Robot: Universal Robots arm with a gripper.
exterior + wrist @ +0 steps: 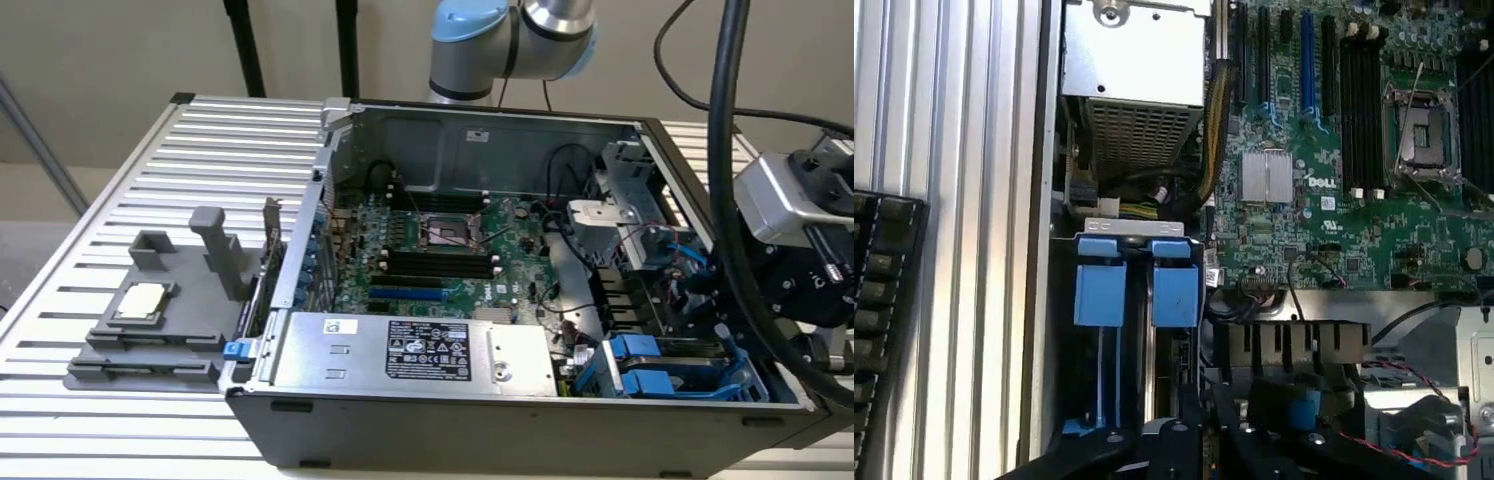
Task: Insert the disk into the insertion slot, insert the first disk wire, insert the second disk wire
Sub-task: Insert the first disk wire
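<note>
You'll find the disk (1174,292) down in the slot (1134,228), in the case's (534,425) near corner at the lower right of the exterior view. What shows of it is a blue frame end, one of two side by side, and I can't tell you which of the pair is its own. Its silver body and label are buried in the cage, so how deep it sits is a guess.

Treat it as a dense, rigid block, heavy for its size, with smooth metal faces that would slide between pads. It won't bend, but it is likely to suffer from knocks, and its connector edge is delicate. Take it by the blue frame, which gives a little, or across the long sides. It should run straight along the rails; if it goes in skewed, it will probably jam.

The gripper (1189,445) hangs right over the slot, slightly open, with nothing in it that I can make out. In the exterior view its black body covers the slot's side toward the right.

The wires are harder to read. A cable bundle (1144,205) lies between the slot and the power supply (1134,70), and thin red and black leads (1419,390) run nearby. You cannot tell which are the disk's or where their plugs lie. Expect them to be limp, and grip them at the plug.
</note>
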